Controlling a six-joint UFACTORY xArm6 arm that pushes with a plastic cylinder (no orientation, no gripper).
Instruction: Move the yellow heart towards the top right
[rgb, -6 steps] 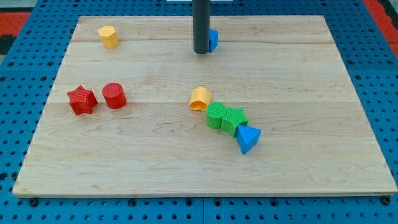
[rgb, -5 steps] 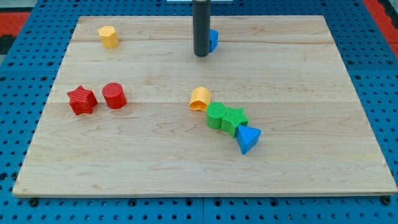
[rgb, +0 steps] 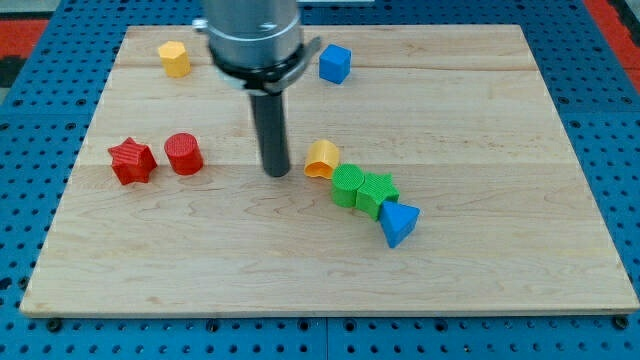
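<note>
Nearest the view's bottom, a blue triangular block lies on the wooden desk, right of centre. It touches a green star just above and to its left, and that star touches a green round block further left. The three form a short diagonal chain rising toward the view's left.

At the upper left end of that chain sits the yellow heart, touching or almost touching the green round block, a little right of the desk's centre.

My tip stands on the desk just beside the yellow heart, on its left, with a narrow strip of bare wood between them; it touches no block. The arm carries no fingers, only the straight dark rod, so nothing is held or clasped.

Well to the view's left, at about the same depth, a red cylinder stands just beside a red star, the star nearer the desk's left edge.

Farthest away, near the view's top, a blue cube sits right of the rod's grey housing, and a yellow block of unclear shape sits toward the top left corner.
</note>
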